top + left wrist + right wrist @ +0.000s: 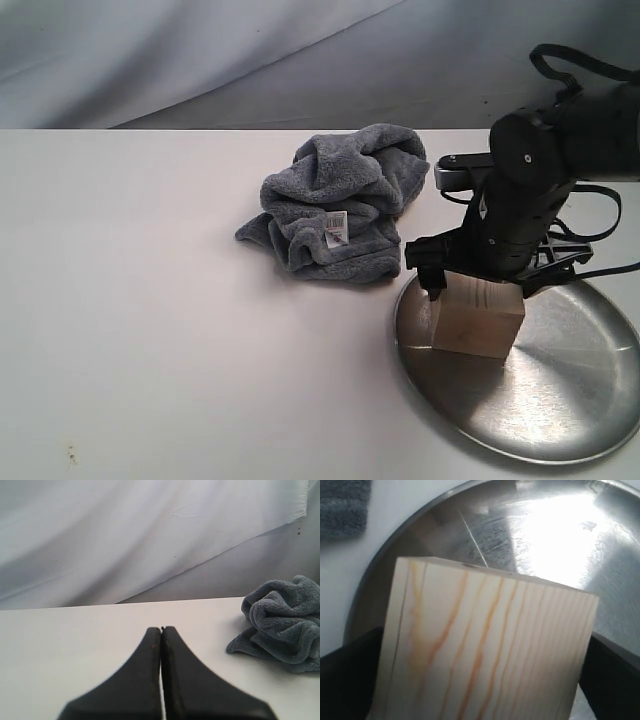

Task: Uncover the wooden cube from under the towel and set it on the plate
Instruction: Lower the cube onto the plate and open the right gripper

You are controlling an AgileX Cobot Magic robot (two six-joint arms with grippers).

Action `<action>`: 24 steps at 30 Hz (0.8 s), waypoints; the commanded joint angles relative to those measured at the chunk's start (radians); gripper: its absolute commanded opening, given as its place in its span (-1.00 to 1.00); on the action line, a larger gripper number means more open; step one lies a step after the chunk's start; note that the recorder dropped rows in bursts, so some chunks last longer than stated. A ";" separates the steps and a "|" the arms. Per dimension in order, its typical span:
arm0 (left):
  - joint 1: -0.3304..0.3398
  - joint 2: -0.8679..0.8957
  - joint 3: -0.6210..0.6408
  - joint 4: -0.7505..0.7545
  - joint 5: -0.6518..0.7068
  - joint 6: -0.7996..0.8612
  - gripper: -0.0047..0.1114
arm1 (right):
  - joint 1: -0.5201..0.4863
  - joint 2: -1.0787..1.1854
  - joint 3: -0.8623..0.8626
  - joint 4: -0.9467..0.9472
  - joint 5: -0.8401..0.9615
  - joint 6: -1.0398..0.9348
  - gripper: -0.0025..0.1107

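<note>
The pale wooden cube point(478, 320) with orange grain lines point(485, 650) is at the left part of the shiny silver plate point(560, 395), its underside at or just above the metal. My right gripper point(472, 276) comes down on it from above and is opening around it, one black finger point(347, 680) on each side. The plate point(545, 535) shows behind the cube in the right wrist view. The grey fluffy towel point(335, 205) lies crumpled on the table left of the plate, white tag showing. My left gripper point(161, 629) is shut and empty, the towel point(282, 625) off to one side of it.
The white table point(150, 300) stretches to the left and front of the towel. A grey-white cloth backdrop point(250, 50) hangs behind the table. The plate's right rim runs close to the edge of the exterior view.
</note>
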 commanded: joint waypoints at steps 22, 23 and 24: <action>-0.005 -0.004 0.004 -0.002 -0.003 -0.003 -0.92 | 0.018 -0.371 0.030 -0.002 0.177 -0.078 0.64; -0.005 -0.004 0.004 -0.002 -0.003 -0.003 -0.92 | 0.029 -0.406 0.058 -0.007 0.167 -0.078 0.63; -0.005 -0.004 0.004 -0.002 -0.003 -0.003 -0.92 | 0.037 -0.429 0.080 -0.007 0.152 -0.078 0.63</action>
